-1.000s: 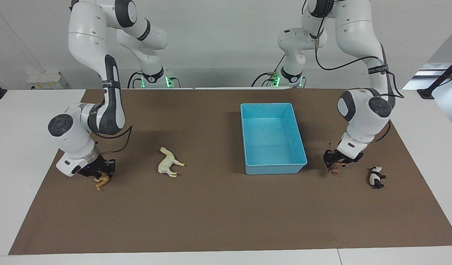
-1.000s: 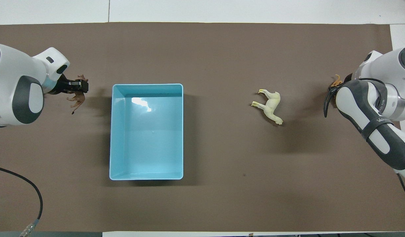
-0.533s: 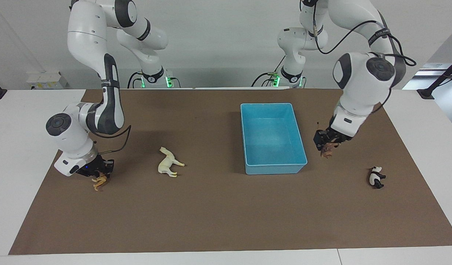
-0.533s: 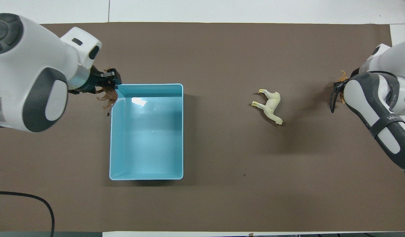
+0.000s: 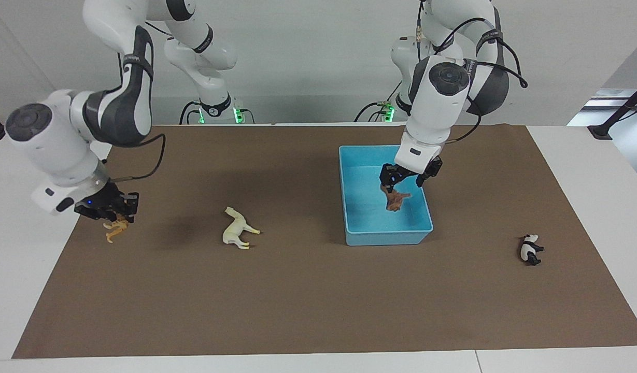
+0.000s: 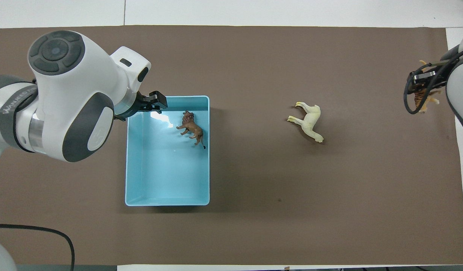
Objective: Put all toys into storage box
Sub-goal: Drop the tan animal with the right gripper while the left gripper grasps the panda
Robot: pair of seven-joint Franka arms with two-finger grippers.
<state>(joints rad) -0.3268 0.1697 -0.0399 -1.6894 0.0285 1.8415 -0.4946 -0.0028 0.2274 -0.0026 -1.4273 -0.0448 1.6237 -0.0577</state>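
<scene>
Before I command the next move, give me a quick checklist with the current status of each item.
1. Brown plastic lion figurine inside the light blue rectangular plastic storage box: ok.
2. Left end effector open, clear of the lion, over the box: ok.
3. Right end effector shut on the orange striped tiger figurine: ok.
4. Cream-white horse figurine boxed: not ok, lying on the brown mat.
5. Black-and-white panda figurine boxed: not ok, on the mat toward the left arm's end.
</scene>
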